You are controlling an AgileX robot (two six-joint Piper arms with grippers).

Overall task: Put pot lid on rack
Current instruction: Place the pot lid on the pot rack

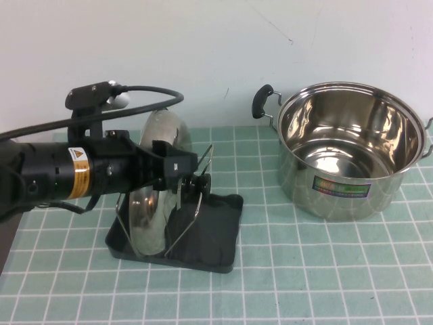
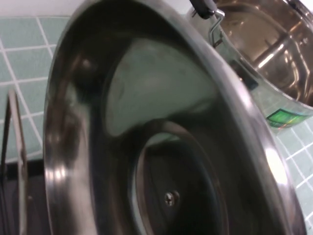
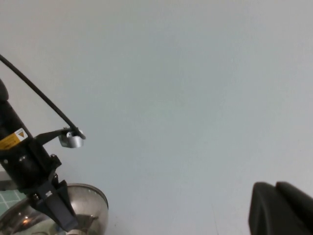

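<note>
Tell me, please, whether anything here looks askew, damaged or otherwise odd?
Nothing stands out. The pot lid stands on edge in the rack, with the left gripper at its knob. The pot sits upright, apart. The right gripper points at the wall.

Raised overview; two close wrist views

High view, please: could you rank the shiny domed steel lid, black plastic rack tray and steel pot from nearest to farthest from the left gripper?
1. Lid, upright in the rack, at the left gripper.
2. Rack tray, just below.
3. Pot, far right.
</note>
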